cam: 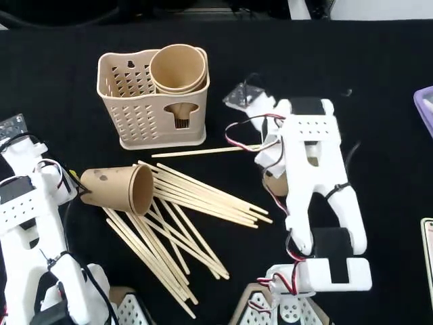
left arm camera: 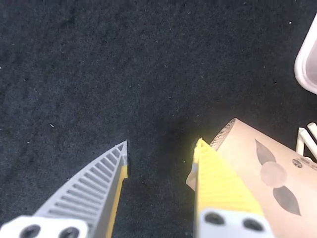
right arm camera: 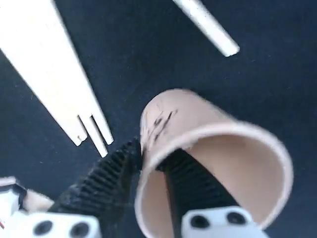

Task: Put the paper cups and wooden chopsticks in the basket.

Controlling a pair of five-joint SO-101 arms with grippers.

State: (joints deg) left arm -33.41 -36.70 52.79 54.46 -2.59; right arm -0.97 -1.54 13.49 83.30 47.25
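Note:
A beige slotted basket (cam: 145, 118) stands at the back with stacked paper cups (cam: 178, 68) inside. Another paper cup (cam: 118, 188) lies on its side on the black table, its base (left arm camera: 260, 171) beside my left gripper (left arm camera: 159, 151), which is open and has one yellow finger (left arm camera: 210, 173) right by that base. Several wooden chopsticks (cam: 196, 203) are strewn between the arms, and a single one (cam: 203, 152) lies in front of the basket. My right gripper (right arm camera: 148, 153) is shut on a third paper cup (right arm camera: 213, 134), one finger inside its rim and one outside; this cup (cam: 274, 184) peeks out under the right arm.
A purple container (cam: 425, 108) sits at the table's right edge, and a flat card-like object (cam: 427, 250) lies lower on that edge. Chopstick ends (right arm camera: 59, 79) lie close to the held cup. A white object (left arm camera: 307, 59) shows near the left gripper.

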